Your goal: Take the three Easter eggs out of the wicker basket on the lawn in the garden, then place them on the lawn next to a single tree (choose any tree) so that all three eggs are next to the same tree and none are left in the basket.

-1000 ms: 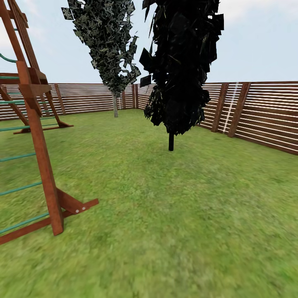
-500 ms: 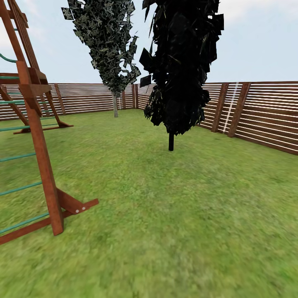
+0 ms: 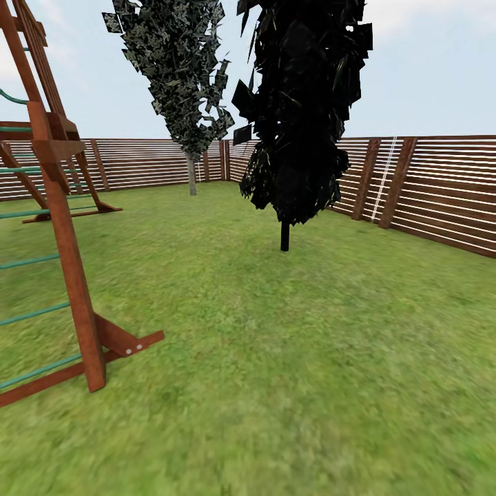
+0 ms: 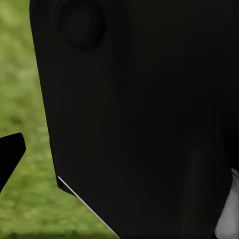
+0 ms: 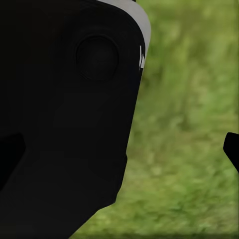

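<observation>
The lawn [image 3: 296,358] is stretching across the lower two thirds of the head view, with the slatted fence [image 3: 441,193] running behind it. A near-black cone-shaped tree [image 3: 300,110] is standing at upper centre, a greyer one [image 3: 180,76] beside it at upper left. A wooden climbing frame [image 3: 62,227] is leaning in along the left edge. Both wrist views are showing blurred grass beside dark robot bodywork [image 4: 144,114]; I cannot tell how either gripper's jaws are standing.

Matte black housing [image 5: 64,124] with round recess, white edge trim
</observation>
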`<state>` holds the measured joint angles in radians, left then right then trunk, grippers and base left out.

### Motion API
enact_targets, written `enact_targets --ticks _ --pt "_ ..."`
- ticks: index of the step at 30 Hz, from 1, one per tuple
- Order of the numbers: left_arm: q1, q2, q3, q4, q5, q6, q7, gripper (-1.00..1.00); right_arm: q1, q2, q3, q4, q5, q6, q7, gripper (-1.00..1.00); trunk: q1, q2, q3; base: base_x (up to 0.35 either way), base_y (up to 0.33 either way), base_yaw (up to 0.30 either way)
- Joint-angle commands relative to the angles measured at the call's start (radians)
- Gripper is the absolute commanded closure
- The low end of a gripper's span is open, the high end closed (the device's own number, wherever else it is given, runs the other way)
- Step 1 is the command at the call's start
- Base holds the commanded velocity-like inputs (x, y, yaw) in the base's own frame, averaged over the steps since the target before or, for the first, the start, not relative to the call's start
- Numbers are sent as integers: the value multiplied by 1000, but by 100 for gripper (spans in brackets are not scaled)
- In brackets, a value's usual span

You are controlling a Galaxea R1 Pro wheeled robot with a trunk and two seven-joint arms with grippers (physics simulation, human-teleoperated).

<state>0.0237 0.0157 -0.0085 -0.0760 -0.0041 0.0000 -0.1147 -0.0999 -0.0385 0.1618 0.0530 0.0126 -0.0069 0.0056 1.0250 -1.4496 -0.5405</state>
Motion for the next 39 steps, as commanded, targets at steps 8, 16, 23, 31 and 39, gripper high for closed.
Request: enact_targets --ticks 8,16,23,31,39 --pt "1 1 -1 -2 -1 0 -3 -100 -1 0 5 2 1 -1 1 -100 0 0 -1 0 0 0" --pt "1 0 -1 -2 -1 0 -3 -100 -1 0 5 2 1 -1 1 -100 0 0 -1 0 0 0" --pt "1 0 -1 -2 -1 0 -2 -100 -1 0 5 2 1 -1 1 -100 0 0 -1 0 0 0" --pt "1 1 -1 -2 -1 0 -3 -100 -1 0 5 2 2 -1 1 -100 0 0 -1 0 0 0" --pt "1 0 -1 -2 -1 0 -3 -100 -1 0 5 3 1 -1 1 -100 0 0 -1 0 0 0"
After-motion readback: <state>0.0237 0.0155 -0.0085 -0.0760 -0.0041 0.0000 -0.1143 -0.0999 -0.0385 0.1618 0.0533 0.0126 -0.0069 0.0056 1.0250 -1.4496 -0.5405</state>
